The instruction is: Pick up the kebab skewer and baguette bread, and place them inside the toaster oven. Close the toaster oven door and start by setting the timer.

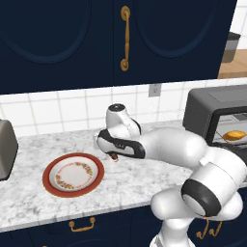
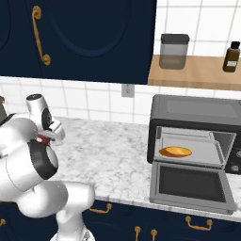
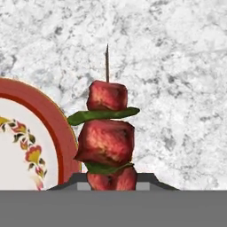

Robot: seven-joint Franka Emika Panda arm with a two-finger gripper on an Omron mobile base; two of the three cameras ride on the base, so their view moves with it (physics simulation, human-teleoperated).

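The gripper [image 3: 113,182] is closed narrowly on the kebab skewer [image 3: 106,133]. The 2 dark fingertips clamp its lowest meat chunk, and the stick projects straight out ahead of them, clear of the marble counter [image 3: 177,66] beyond it. Just beside the fingers, on one side, lies the red-rimmed plate [image 1: 73,174], now bare.

Step in hand, as judged: the baguette bread [image 2: 175,151] already lies on the rack inside the toaster oven [image 2: 193,117], so the skewer is item 2 of 2 and is in transit.

Next move calls for: carry the skewer well across the counter, away from the plate, to the open oven; clear the lowered toaster oven door [image 2: 190,186]; enter above it and set the skewer beside the bread.

Obstructions: no object stands on the counter between fingers and oven. The door edge and the cavity roof are the likely contact risks. A silver toaster [image 1: 6,149] stands beyond the plate, away from the route.
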